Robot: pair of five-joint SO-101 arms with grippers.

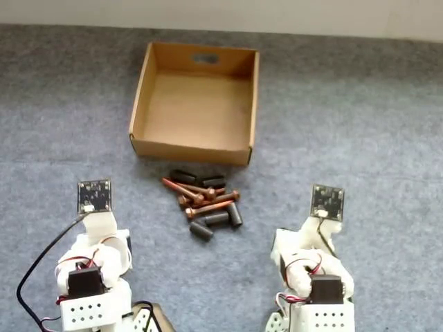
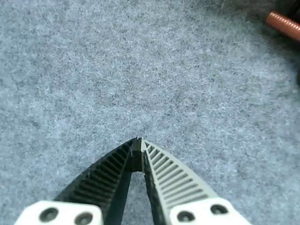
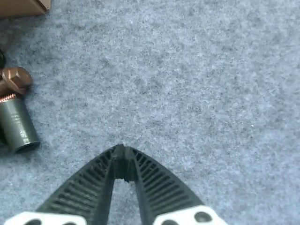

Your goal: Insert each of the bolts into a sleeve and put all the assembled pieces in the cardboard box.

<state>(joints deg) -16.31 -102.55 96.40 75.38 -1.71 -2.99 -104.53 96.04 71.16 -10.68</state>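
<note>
left gripper (image 2: pixel 137 140): ribbed fingers, one black and one grey, tips touching, nothing held, over the fuzzy grey mat (image 2: pixel 140 70). bolts (image 1: pixel 201 196), copper-coloured with threaded shanks and hex heads, lie piled with dark smooth cylindrical sleeves (image 1: pixel 201 231) between the two grippers, slightly ahead of them. cardboard box (image 1: pixel 140 104), plain brown and open-topped, sits beyond the pile. right gripper (image 3: pixel 121 149): black ribbed fingers closed tip to tip, nothing held.
</note>
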